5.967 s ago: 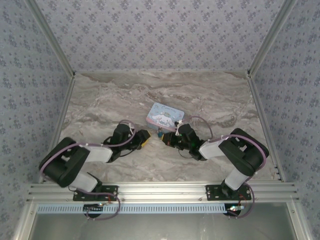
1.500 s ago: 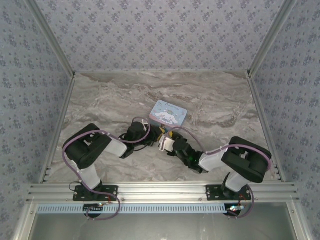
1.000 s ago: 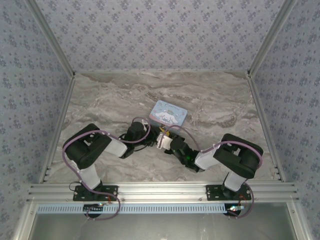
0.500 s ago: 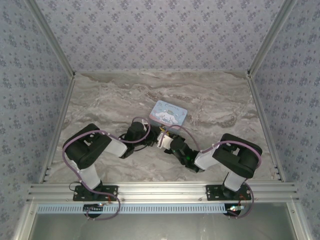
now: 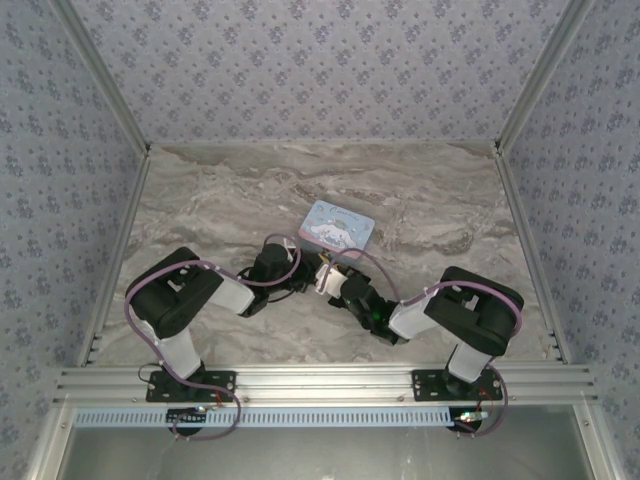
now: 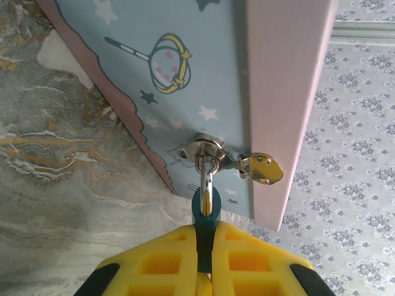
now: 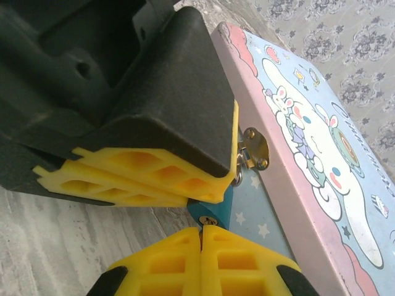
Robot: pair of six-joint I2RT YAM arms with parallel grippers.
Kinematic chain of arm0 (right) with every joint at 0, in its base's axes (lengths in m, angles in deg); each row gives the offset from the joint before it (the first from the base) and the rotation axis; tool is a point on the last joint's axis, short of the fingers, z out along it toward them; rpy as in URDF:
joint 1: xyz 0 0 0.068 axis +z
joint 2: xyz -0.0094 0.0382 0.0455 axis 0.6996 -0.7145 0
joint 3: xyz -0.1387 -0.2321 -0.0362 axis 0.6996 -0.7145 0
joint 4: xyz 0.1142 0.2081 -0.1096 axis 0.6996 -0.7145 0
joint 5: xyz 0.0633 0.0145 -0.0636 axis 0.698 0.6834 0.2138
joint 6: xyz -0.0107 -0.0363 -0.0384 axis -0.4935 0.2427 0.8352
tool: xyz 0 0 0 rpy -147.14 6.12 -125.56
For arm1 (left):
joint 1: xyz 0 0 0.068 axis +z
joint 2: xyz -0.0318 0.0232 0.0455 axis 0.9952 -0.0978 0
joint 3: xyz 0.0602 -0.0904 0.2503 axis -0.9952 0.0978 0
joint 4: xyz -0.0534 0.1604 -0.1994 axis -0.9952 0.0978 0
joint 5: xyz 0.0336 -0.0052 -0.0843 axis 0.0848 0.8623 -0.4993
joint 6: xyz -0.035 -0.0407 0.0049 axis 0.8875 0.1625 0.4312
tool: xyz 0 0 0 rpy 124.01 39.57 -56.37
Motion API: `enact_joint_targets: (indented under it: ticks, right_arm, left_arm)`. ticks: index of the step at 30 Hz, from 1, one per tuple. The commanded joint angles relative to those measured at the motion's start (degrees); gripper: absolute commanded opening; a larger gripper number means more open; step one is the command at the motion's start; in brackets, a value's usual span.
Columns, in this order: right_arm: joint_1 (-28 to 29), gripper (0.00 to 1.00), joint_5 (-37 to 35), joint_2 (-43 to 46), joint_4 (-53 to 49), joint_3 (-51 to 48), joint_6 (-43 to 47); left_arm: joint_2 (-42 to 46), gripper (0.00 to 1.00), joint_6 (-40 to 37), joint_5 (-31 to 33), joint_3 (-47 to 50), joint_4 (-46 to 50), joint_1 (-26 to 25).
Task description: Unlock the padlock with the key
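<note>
The tiny blue padlock (image 6: pixel 205 209) hangs by its thin metal shackle (image 6: pixel 206 176) from the hasp ring of the pastel-blue cartoon tin (image 6: pixel 185 74). My left gripper (image 6: pixel 205 233) is shut on the padlock's body. In the right wrist view the padlock's underside (image 7: pixel 216 206) with its brass keyhole sticks out below the left gripper's yellow fingers (image 7: pixel 136 176). My right gripper (image 7: pixel 202 233) is shut right against that keyhole; just a sliver of the key shows between its pads. From above, both grippers meet at the middle of the tin's (image 5: pixel 338 226) near side.
The tin's metal hasp plate (image 6: pixel 262 168) sits just right of the shackle. Marble tabletop (image 5: pixel 220 200) spreads open to the left and behind the tin. Patterned walls and aluminium rails (image 5: pixel 320 383) enclose the workspace.
Since six seconds ago both arms closed in on the middle of the tin's near side. Over the last second both arms held still.
</note>
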Motion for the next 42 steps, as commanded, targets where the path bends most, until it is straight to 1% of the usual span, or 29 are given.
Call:
enact_joint_targets:
  ticks: [1, 9, 14, 22, 34, 42]
  right_arm:
    - [-1.02, 0.0, -0.11, 1.41, -1.38, 0.55, -5.23]
    - [-2.41, 0.0, 4.02, 2.42, -2.78, 0.91, -11.69]
    - [-3.58, 0.0, 8.81, 2.49, -2.24, 0.77, -14.51]
    - [-5.56, 0.0, 14.14, 1.92, -2.15, 1.26, -19.35]
    - [-9.77, 0.0, 22.49, 0.53, 1.34, 0.9, -27.03]
    - [-10.42, 0.0, 24.09, -0.01, 1.59, 0.97, -27.66]
  left_arm:
    - [1.15, 0.09, -0.07, -0.37, -1.23, -1.89, -0.55]
    - [0.97, 0.09, 0.06, -0.39, -1.22, -2.07, -0.59]
    - [0.97, 0.09, 0.06, -0.39, -1.26, -2.03, -0.59]
    - [0.71, 0.09, 0.06, -0.4, -1.23, -2.16, -0.58]
    - [0.58, 0.09, 0.07, -0.31, -1.27, -2.25, -0.59]
    - [0.36, 0.09, 0.0, -0.13, -1.13, -2.16, -0.56]
